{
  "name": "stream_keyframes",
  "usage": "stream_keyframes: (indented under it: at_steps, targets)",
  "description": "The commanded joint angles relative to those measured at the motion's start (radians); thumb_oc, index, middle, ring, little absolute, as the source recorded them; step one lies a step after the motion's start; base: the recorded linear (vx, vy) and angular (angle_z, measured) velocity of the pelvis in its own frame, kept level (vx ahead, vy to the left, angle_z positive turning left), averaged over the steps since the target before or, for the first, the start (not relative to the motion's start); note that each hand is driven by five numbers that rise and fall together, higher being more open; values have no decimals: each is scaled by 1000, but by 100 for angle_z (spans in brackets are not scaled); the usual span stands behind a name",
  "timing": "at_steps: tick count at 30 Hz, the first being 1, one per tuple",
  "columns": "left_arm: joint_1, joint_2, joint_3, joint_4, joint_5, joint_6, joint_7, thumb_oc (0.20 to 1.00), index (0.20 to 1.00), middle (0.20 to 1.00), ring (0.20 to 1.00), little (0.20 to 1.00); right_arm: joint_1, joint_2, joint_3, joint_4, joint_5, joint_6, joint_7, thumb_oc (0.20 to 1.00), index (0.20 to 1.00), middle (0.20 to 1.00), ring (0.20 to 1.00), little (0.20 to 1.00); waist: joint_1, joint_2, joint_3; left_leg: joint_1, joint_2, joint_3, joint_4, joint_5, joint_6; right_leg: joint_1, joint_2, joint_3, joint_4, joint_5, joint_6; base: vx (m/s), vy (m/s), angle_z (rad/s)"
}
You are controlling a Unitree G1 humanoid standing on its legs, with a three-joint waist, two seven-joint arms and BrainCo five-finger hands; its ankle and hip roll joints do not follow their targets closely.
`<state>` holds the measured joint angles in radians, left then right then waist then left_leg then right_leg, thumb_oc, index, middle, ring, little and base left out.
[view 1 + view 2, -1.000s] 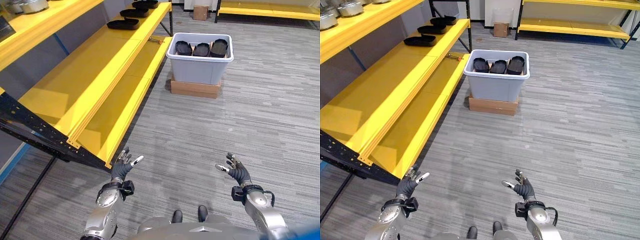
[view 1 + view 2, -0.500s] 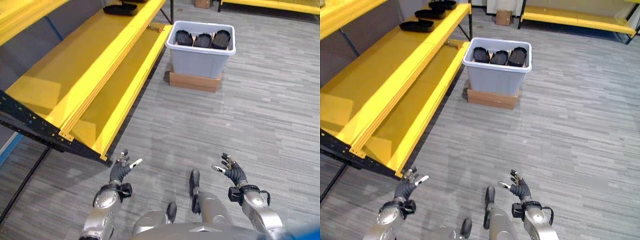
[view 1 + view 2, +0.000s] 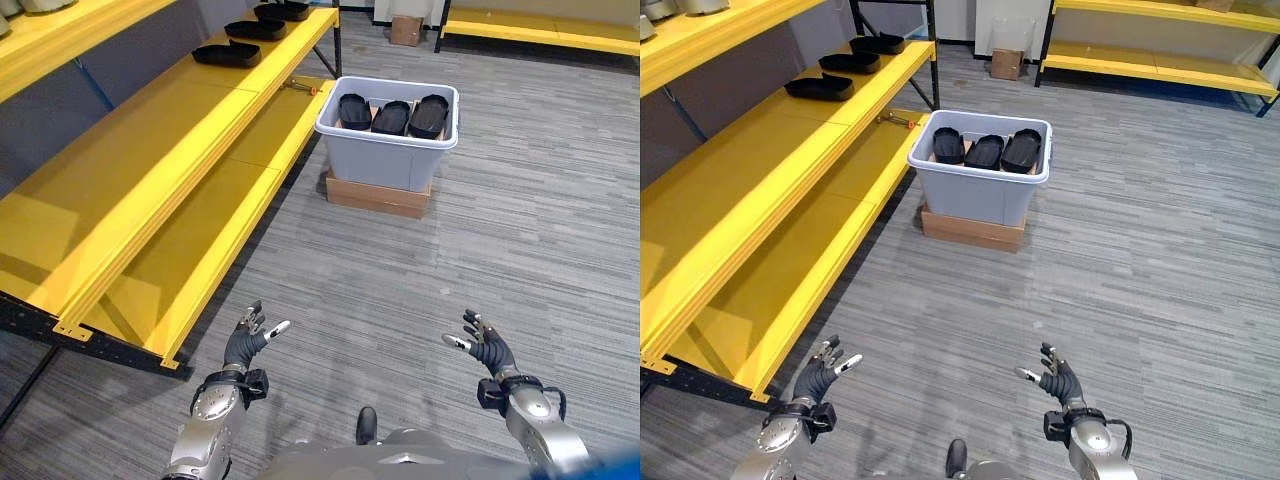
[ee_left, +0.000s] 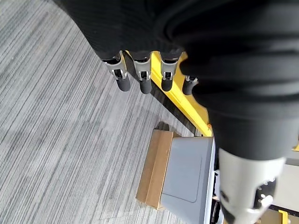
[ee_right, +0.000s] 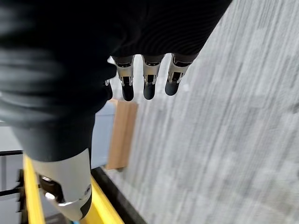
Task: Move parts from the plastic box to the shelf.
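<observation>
No readable writing is showing on anything in view. The robot's left hand (image 3: 243, 343) and right hand (image 3: 487, 349) are hovering high over the grey striped carpet floor (image 3: 540, 230), well apart from each other, fingers relaxed and spread, grasping nothing.

Well ahead of the fingertips, the pale grey plastic box (image 3: 385, 155) is sitting on a flat brown cardboard carton (image 3: 376, 194). Inside it, three black oval moulded parts (image 3: 391, 116) are lying side by side, just beside one another. Off beyond the left hand's fingers, the long yellow metal shelf (image 3: 150, 160) is running away into the room, and at its far end more black oval parts (image 3: 226, 54) are lying in a row. A small tool with an orange handle (image 3: 299, 87) is resting on the shelf's lower board near the box.

The left wrist view is showing the box and carton from the side, past the straight fingers (image 4: 122, 80), with the shelf's yellow edge beside them; the parts are hidden there. The right wrist view is showing straight fingers (image 5: 148, 87) over carpet, with the carton beyond.

At the back of the room, a second yellow shelf (image 3: 1160, 65) and a small cardboard box (image 3: 1005, 63) are standing by the wall.
</observation>
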<state>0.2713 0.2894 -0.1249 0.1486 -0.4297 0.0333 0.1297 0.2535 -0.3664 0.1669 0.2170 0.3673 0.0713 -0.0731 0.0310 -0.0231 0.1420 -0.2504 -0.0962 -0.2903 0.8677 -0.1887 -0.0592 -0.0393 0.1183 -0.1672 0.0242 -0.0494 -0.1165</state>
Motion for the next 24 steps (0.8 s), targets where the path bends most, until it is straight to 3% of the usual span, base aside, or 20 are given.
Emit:
stream_keyframes:
  at_steps: [1,2,5,6,7,11,16,20,21,22,23,24]
  targets:
    - [-17,14,23,-49,-32,-34,-5,1000,1000,1000,1000,1000,-17,-6,-55,-73,44,-46,-12,1000,1000,1000,1000,1000,37,-12,69,75,-24,94,-464,192,72,42,-92,98,-29,54,145,275,21,-8]
    - [-9,10,25,-52,-37,-36,-4,1000,1000,1000,1000,1000,-17,-1,-55,-71,43,-46,-13,1000,1000,1000,1000,1000,39,-13,63,46,-26,115,-551,173,74,55,-91,98,-42,47,152,383,50,0]
    - [1,6,21,-52,-24,-36,-8,1000,1000,1000,1000,1000,-5,13,-58,-73,30,-56,-21,1000,1000,1000,1000,1000,52,5,47,-10,23,226,-861,314,51,133,-59,94,-86,20,154,331,77,9]
    - [5,9,23,-54,-20,-37,-7,1000,1000,1000,1000,1000,0,20,-58,-73,26,-61,-24,1000,1000,1000,1000,1000,66,4,47,-19,22,214,-944,350,43,164,-57,111,-96,7,158,454,163,6]
    - [8,9,29,-52,-16,-39,-2,1000,1000,1000,1000,1000,-3,24,-51,-59,9,-62,-29,1000,1000,1000,1000,1000,84,4,41,-48,33,158,-955,385,18,207,-66,141,-96,-18,167,347,132,2]
    - [9,10,29,-56,-20,-49,-1,1000,1000,1000,1000,1000,8,47,-40,-65,-5,-53,-7,1000,1000,1000,1000,1000,85,9,7,7,52,146,-955,412,16,246,-86,162,-93,-55,180,309,197,-69]
    - [-16,34,24,-62,-28,-47,8,1000,1000,1000,1000,1000,-9,62,-26,-66,-3,-43,-2,1000,1000,1000,1000,1000,87,-15,-17,36,44,173,-923,372,46,244,-160,166,-50,-62,215,236,219,-32]
    - [-28,60,38,-73,-45,-46,32,1000,1000,1000,1000,1000,-52,86,12,-60,6,-42,5,1000,1000,1000,1000,1000,109,-36,-31,42,31,196,-886,306,89,170,-216,182,72,15,261,192,244,-41]
    - [-35,75,39,-83,-44,-44,41,1000,1000,1000,1000,1000,-53,97,16,-59,11,-43,5,1000,1000,1000,1000,1000,103,-39,-17,64,16,191,-871,274,109,119,-235,166,200,91,271,171,207,-51]
    - [-35,74,39,-83,-44,-44,41,1000,1000,1000,1000,1000,-53,97,16,-59,11,-43,5,1000,1000,1000,1000,1000,103,-37,-20,59,18,191,-870,275,108,115,-232,167,199,94,271,193,339,4]
    - [-49,96,40,-87,-28,-43,41,1000,1000,1000,1000,1000,-49,100,17,-60,11,-42,8,1000,1000,1000,1000,1000,82,-22,5,91,2,176,-864,258,130,36,-247,162,368,215,267,126,300,17]
    - [-52,105,40,-90,-21,-43,43,1000,1000,1000,1000,1000,-47,101,18,-63,11,-45,9,1000,1000,1000,1000,1000,69,-7,21,110,1,168,-869,250,140,4,-249,147,434,241,251,191,376,41]
